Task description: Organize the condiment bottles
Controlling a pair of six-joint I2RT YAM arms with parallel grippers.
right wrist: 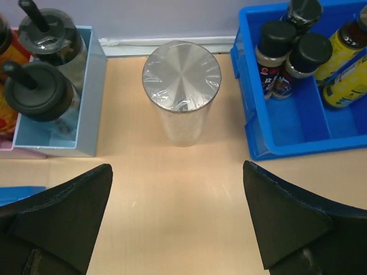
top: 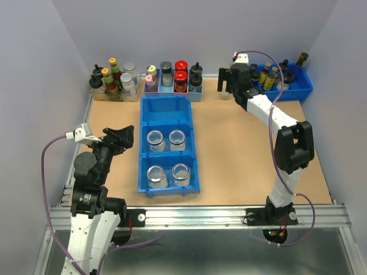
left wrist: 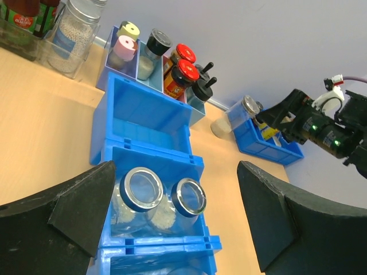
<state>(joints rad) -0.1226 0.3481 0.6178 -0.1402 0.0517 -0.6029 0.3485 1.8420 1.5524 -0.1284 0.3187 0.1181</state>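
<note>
Work area: the table [top: 241, 154] carries a divided blue bin [top: 167, 106] at its centre, with three compartments running from 6 to 12 o'clock. The 12 o'clock compartment holds nothing. The middle and 6 o'clock compartments hold the four lidded jars [top: 155, 140] [top: 176, 139] [top: 156, 175] [top: 180, 173], two in each.

Left gripper [top: 127, 138]: parked at 9 o'clock of the bin, jaws spread wide, holding nothing.

Right gripper [right wrist: 176, 172]: at 1 o'clock of the bin, near the back wall, jaws fully apart and holding nothing.

Step in hand (judged): pick up the lidded jar [right wrist: 181, 74], the one jar standing loose on the table.

Procedure:
1. Keep the jaws wide and advance toward 12 o'clock until the fingers flank the glass body.
2. Grip below the silver lid, on the clear wall, not on the lid edge.
3. Watch the clearance. The light-blue tray [right wrist: 94, 97] stands near at 9 o'clock of the jar and the small blue bin [right wrist: 252, 123] near at 3 o'clock.
4. Close squarely, because smooth glass is likely to slip under an off-centre grip.

Jar position: upright on the table, at 12 o'clock of the jaw gap, roughly centred on it and beyond the fingertips, not touching either finger.
</note>
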